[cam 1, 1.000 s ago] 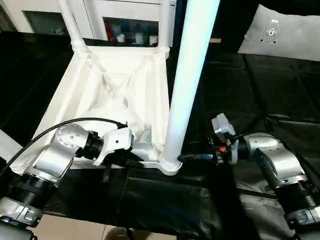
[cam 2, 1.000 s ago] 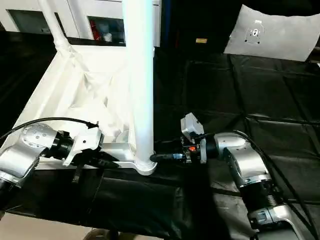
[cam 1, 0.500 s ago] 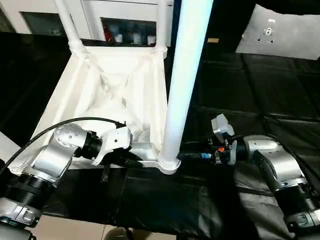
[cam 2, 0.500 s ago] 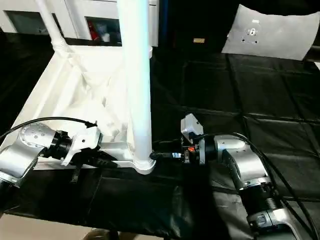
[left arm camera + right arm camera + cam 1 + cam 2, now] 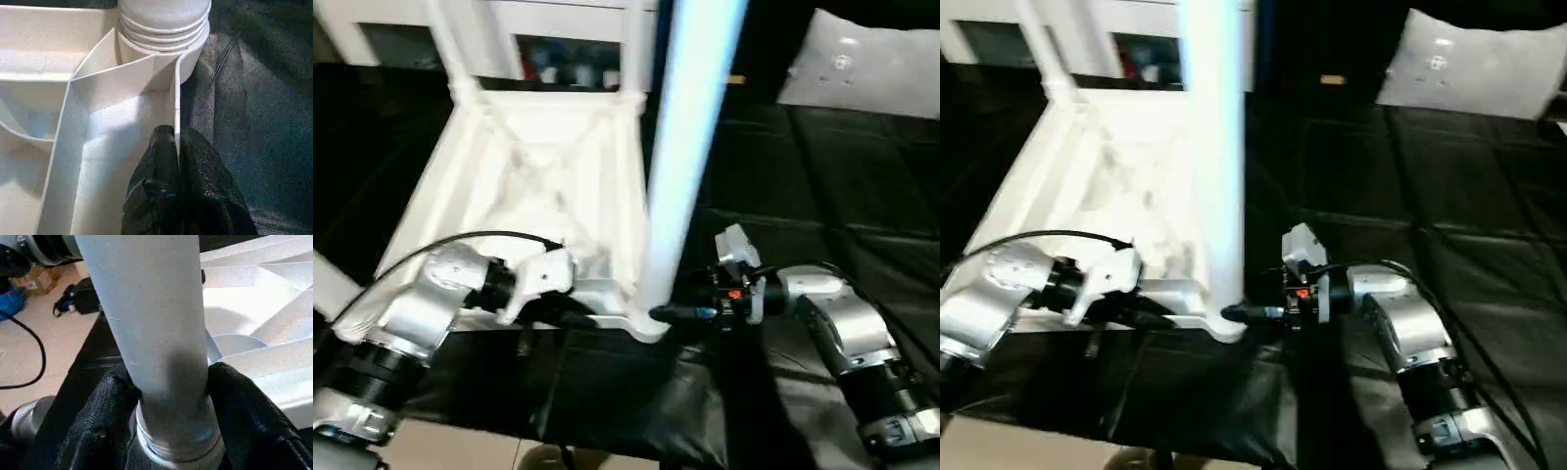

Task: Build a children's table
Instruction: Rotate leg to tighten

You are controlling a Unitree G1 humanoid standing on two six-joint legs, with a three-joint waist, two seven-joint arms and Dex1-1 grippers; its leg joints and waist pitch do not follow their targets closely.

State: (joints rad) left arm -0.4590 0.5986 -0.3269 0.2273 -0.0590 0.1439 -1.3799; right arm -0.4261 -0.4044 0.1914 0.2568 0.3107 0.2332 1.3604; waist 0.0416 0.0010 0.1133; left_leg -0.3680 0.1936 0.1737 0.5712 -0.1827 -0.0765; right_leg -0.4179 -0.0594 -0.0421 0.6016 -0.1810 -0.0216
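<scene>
The white tabletop [image 5: 548,186] lies upside down on a black sheet [image 5: 803,176], ribbed underside up, toward the left of the scene. A tall white leg [image 5: 690,147] stands upright in the near right corner socket [image 5: 641,321]; two more legs rise from the far corners, the far left leg [image 5: 450,44] and the far right leg [image 5: 634,44]. The left hand [image 5: 177,147] is clenched on the thin near rim of the tabletop, its two black fingers [image 5: 161,156] pressed together with the rim's edge pinched between them, just left of the near right socket. The right hand [image 5: 171,396] reaches in from the right and is grasping the standing leg just above its ringed base, one black finger on each side of the shaft. Behind the tabletop stands a white cabinet [image 5: 538,39] with glass doors. A pale grey cushion-like sheet [image 5: 871,64] lies far right on the black covering.
</scene>
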